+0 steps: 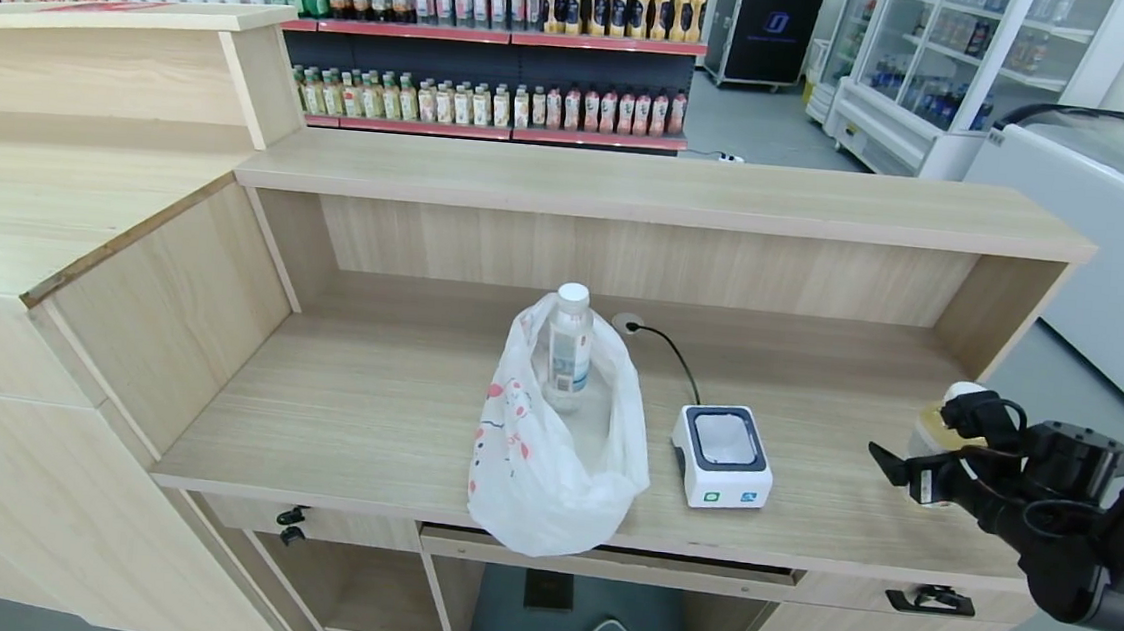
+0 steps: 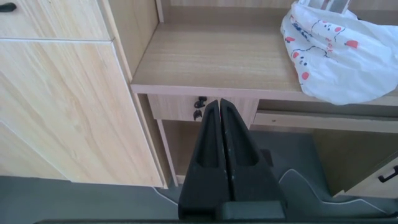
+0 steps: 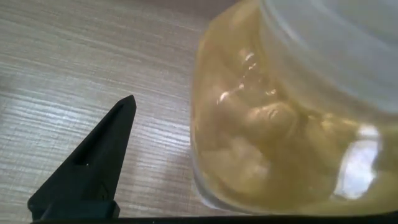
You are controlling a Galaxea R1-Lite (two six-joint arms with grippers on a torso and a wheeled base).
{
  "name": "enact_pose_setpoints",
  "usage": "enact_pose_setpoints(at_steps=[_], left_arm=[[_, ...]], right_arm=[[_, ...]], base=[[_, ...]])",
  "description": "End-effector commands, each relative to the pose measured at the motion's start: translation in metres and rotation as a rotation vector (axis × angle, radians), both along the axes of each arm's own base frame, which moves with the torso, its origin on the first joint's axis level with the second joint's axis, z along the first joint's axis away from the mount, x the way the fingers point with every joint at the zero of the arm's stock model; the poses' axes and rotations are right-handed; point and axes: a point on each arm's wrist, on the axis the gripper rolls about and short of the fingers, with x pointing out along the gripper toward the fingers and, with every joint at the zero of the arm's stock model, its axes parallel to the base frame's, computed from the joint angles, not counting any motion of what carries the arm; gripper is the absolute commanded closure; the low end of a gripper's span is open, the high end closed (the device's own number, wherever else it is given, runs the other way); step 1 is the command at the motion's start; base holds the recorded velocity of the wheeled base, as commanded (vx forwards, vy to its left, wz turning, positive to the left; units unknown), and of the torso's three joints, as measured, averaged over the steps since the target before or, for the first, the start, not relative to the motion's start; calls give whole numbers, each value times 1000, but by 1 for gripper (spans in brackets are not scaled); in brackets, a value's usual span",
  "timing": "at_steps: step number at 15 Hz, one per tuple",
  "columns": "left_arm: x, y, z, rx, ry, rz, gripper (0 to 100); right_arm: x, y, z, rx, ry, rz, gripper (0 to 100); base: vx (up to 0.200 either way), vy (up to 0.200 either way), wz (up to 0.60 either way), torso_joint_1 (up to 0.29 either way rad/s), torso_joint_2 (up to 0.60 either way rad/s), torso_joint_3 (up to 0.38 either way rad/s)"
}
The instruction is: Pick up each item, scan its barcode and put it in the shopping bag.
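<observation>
Starting on the left, the left gripper [image 2: 219,102] hangs low in front of the surface [image 1: 364,410], fingers pressed together on nothing. Mid-surface sits the white shopping bag [image 1: 530,464] with a clear bottle [image 1: 570,346] standing in it. The scanner [image 1: 721,455] is just beside it, its cable [image 1: 670,349] running back. Far right, the right gripper [image 1: 919,436] is spread wide at a yellowish jar [image 3: 267,124], one finger clear of it.

The bottle's [image 1: 570,346] lower part is hidden by the bag [image 1: 551,455], which is itself cut off at the left wrist view's edge. The jar [image 3: 280,124] runs past the right wrist picture's borders, its lid a blur, and only one finger [image 3: 93,168] can be seen beside it. In the head view the right gripper [image 1: 919,432] masks most of the jar.
</observation>
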Motion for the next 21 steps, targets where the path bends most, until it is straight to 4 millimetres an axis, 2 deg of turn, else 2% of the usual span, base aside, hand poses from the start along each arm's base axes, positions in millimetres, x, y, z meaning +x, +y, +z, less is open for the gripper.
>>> enact_pose_setpoints(at_steps=[1, 3, 4, 13, 15, 19, 20, 21], left_arm=[[0, 0, 0, 0, 0, 0, 100], [0, 0, 0, 0, 0, 0, 100], [0, 0, 0, 0, 0, 0, 100], [0, 0, 0, 0, 0, 0, 100], [0, 0, 0, 0, 0, 0, 100], [0, 0, 0, 0, 0, 0, 100], [0, 0, 0, 0, 0, 0, 100], [0, 0, 0, 0, 0, 0, 100]], right_arm=[[4, 2, -2, -1, -2, 7, 0], [7, 1, -1, 2, -16, 7, 0], [8, 1, 0, 0, -19, 6, 100], [10, 0, 0, -11, -22, -61, 100], [11, 4, 8, 15, -43, -58, 100], [3, 20, 46, 147, -74, -46, 100], [-7, 32, 82, 240, -106, -9, 100], [-19, 40, 108, 302, -125, 35, 100]], base=[[0, 0, 0, 0, 0, 0], [0, 0, 0, 0, 0, 0], [0, 0, 0, 0, 0, 0], [0, 0, 0, 0, 0, 0], [0, 0, 0, 0, 0, 0], [0, 0, 0, 0, 0, 0], [0, 0, 0, 0, 0, 0], [0, 0, 0, 0, 0, 0]])
